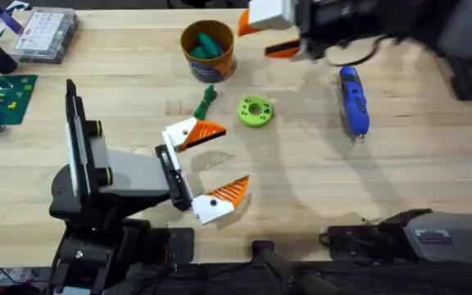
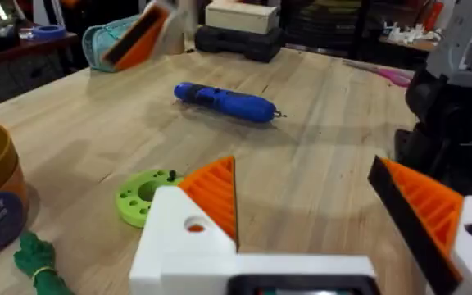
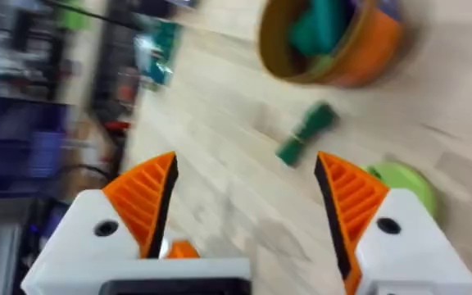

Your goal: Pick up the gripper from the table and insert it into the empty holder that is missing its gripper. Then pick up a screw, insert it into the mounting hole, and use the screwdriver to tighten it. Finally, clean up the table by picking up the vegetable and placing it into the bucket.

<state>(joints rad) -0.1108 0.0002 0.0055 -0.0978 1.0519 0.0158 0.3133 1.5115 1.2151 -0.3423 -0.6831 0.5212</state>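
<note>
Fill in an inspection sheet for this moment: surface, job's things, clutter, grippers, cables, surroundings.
Surface: wooden table, no spills or damage seen.
Job's things: vegetable lies on the table just below the bucket, not in it; the bucket holds a teal-green item. Blue screwdriver lies flat at the right.
Clutter: lime-green ring beside the vegetable; clear compartment box at the far left corner; green circuit board at the left edge.
Grippers: left gripper open, held above the table, facing the ring; right gripper open, beside the bucket.
Cables: a dark cable loops off the right arm.
Surroundings: cluttered shelves and boxes beyond the table.
</note>
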